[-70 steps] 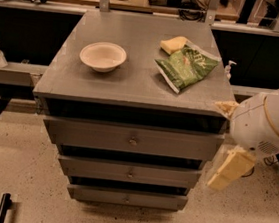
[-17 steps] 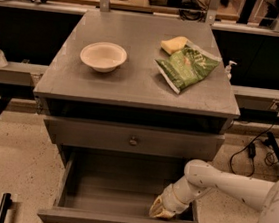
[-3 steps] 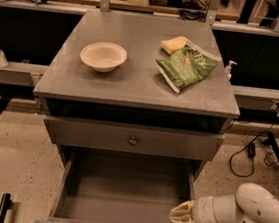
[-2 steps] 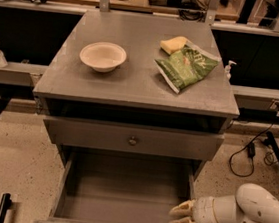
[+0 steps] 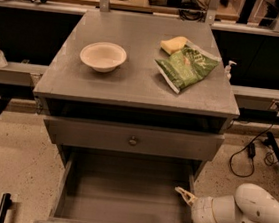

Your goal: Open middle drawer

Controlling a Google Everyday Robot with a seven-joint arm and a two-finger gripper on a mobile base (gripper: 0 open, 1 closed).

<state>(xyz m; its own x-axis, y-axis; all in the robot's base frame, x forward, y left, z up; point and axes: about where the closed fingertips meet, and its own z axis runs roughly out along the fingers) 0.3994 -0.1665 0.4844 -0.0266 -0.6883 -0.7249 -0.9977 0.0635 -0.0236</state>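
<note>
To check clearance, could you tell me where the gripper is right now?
The gripper is at the lower right of the camera view, open, at the front right corner of the pulled-out middle drawer.

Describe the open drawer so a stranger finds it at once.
Start at the grey cabinet with the bowl on top. Below its shut top drawer, the middle drawer is the only one pulled out, the gripper at its right front corner.

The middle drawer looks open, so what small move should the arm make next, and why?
Probably ease the gripper away from the middle drawer: it stands far out, inside showing, and the open gripper sits at its right front corner, gripping nothing.
</note>
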